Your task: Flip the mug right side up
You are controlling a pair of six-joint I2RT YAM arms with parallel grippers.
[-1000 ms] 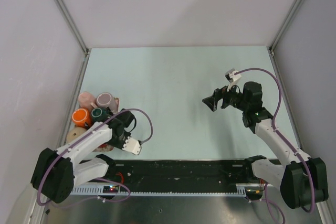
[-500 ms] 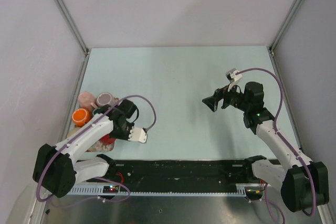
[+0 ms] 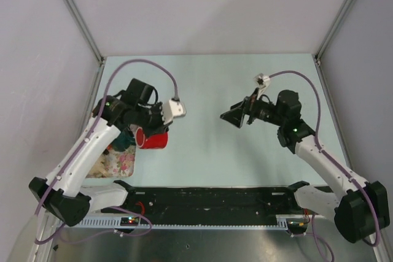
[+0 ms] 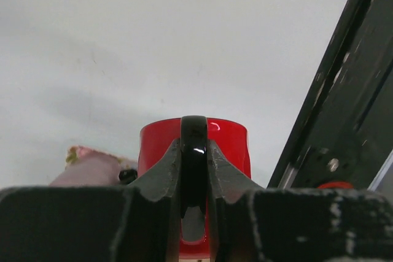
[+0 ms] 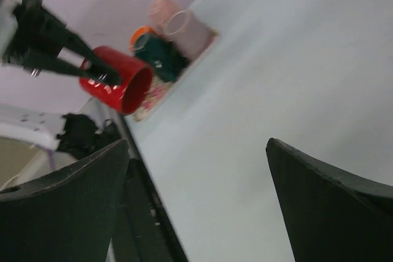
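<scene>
At the far left of the table (image 3: pixel 202 84), a flowered mat (image 3: pixel 116 164) is lying near the front edge. In the right wrist view a pink mug (image 5: pixel 169 19), an orange mug (image 5: pixel 140 32) and a green mug (image 5: pixel 161 58) are crowding together on it; from above, the left arm is hiding most of them.

Just right of the mat, the left gripper (image 3: pixel 149 128) is pinching the handle (image 4: pixel 194 151) of the red mug (image 3: pixel 153 139). Its fingers (image 4: pixel 164 173) are pressing on either side of the handle loop, seen close up in the left wrist view. The mug is hanging tipped onto its side, and its mouth is facing the right arm in the right wrist view. It is held up over the mat's right edge, and it is not touching anything beneath it.

The middle of the table is lying between the two arms. Right of centre, the right gripper (image 3: pixel 236 118) is hovering above the surface, pointing toward the mug and well apart from it. Its jaws are standing spread wide, gripping nothing.
</scene>
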